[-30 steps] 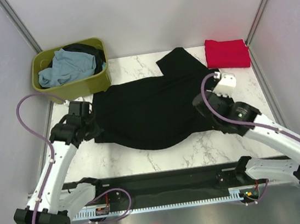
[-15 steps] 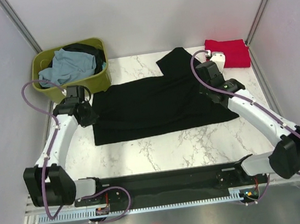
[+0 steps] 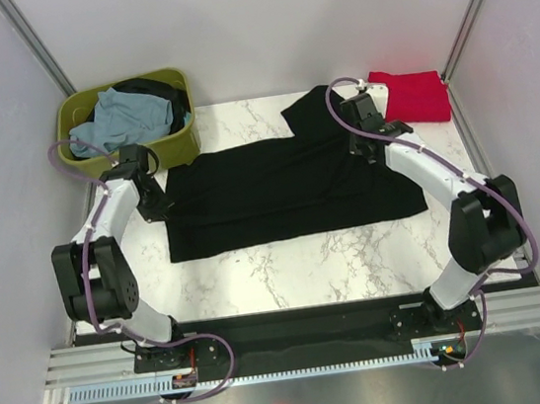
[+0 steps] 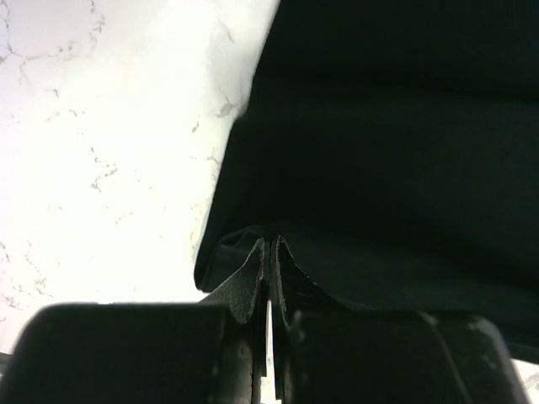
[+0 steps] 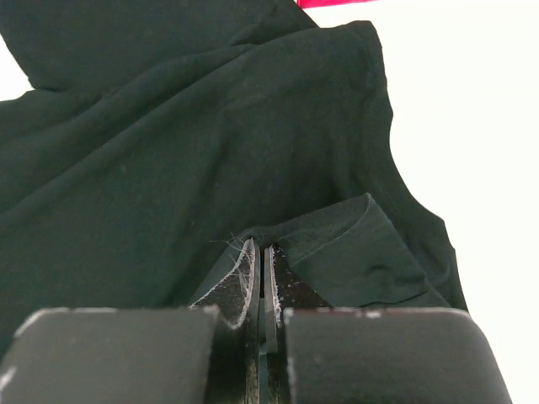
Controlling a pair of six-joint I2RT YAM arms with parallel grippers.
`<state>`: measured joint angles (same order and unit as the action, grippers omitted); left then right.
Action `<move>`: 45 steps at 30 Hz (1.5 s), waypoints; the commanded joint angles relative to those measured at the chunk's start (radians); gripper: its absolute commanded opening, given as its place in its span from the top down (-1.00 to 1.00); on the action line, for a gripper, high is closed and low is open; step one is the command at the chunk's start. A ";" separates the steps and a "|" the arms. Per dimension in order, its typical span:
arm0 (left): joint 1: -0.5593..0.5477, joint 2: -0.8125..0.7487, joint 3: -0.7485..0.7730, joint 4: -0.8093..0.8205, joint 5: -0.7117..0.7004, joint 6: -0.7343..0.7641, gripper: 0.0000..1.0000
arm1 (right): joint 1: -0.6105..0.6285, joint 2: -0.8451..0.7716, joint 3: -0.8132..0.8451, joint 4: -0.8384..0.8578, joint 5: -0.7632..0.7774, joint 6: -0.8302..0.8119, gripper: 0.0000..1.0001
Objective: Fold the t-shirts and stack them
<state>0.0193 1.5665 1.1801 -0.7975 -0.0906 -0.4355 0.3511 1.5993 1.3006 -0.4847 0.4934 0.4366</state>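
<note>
The black t-shirt (image 3: 279, 191) lies spread across the middle of the marble worktop (image 3: 288, 264), one sleeve reaching toward the far edge; the left gripper (image 4: 268, 244) sits at its left edge, jaws closed on a pinch of the dark cloth; the right gripper (image 5: 259, 248) sits at its far right part, jaws likewise closed on a turned-up hem; a folded red t-shirt (image 3: 413, 95) rests at the far right corner; a pale blue-grey t-shirt (image 3: 120, 122) lies crumpled in the olive tub (image 3: 174, 150) at far left.
</note>
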 commanded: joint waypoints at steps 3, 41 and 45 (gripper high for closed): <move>0.039 0.113 0.078 0.005 0.025 0.041 0.89 | -0.038 0.129 0.089 0.037 0.019 -0.007 0.96; 0.056 -0.480 -0.746 0.561 0.118 -0.387 -0.63 | -0.601 -0.182 -0.669 0.340 -0.587 0.232 -0.06; 0.057 -0.459 -0.783 0.625 0.109 -0.408 -0.61 | -0.604 -0.168 -0.679 0.357 -0.585 0.221 0.58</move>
<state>0.0719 1.0878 0.4335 -0.2630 0.0624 -0.7967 -0.2466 1.4212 0.6342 -0.1818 -0.1081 0.6582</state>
